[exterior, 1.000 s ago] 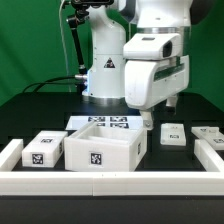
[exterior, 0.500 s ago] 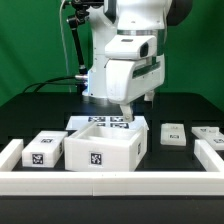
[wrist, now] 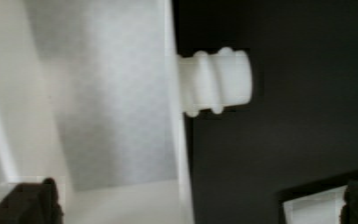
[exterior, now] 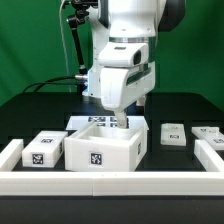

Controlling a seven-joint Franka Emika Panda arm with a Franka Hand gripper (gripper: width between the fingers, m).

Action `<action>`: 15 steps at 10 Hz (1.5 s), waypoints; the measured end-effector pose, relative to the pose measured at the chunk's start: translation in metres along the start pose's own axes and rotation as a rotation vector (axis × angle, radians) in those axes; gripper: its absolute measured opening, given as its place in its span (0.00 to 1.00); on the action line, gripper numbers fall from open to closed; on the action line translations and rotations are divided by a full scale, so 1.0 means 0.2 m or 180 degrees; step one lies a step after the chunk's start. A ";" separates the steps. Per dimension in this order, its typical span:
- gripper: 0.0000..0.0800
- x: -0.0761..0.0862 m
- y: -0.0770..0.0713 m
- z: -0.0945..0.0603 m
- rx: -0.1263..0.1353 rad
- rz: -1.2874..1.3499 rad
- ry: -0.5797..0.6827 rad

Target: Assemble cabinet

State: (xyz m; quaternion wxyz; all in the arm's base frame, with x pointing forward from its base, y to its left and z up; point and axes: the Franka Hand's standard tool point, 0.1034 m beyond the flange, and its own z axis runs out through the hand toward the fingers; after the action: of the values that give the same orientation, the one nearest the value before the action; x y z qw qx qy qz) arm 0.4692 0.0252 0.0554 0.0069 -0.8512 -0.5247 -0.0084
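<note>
Between the gripper's (wrist: pixel 194 200) two dark fingertips (wrist: pixel 28 203), in the wrist view, runs one white wall of the cabinet body (wrist: pixel 105 100); the jaws stand spread wide, one tip on the white side of the wall's edge and the other over the dark table (wrist: pixel 282 130); neither tip appears to touch the wall, and nothing is pinched; a ribbed white knob (wrist: pixel 217 82) juts from the wall's outer face over the table.

From the exterior view the gripper (exterior: pixel 118 121) hangs at the rear rim of the cabinet body (exterior: pixel 105 150), a little toward the exterior view's right of the box's middle; its fingers point straight down with their tips about level with the rim; whether they dip below it cannot be told. The white arm (exterior: pixel 125 60) rises from its base behind the box and bends over at the wrist, so the hand faces the table.

The cabinet body sits near the front of the table (exterior: pixel 40 110), its tag toward the camera, just behind the front border rail (exterior: pixel 110 181); the marker board (exterior: pixel 98 122) lies flat just behind it. One drawer block (exterior: pixel 42 150) stands just beside the body on the exterior view's left; a second tagged block (exterior: pixel 173 133) and a third tagged block (exterior: pixel 208 133) lie apart on the exterior view's right.
</note>
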 end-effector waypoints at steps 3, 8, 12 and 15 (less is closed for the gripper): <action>1.00 0.01 -0.04 0.09 0.0002 0.0001 0.0038; 1.00 0.01 -0.03 0.19 0.0081 -0.0247 0.0026; 0.49 0.01 -0.02 0.19 0.0081 -0.0236 0.0025; 0.11 0.01 -0.02 0.19 0.0081 -0.0235 0.0025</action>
State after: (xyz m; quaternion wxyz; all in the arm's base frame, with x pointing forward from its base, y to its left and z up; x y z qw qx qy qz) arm 0.4658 0.0292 0.0175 0.0195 -0.8311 -0.5558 -0.0053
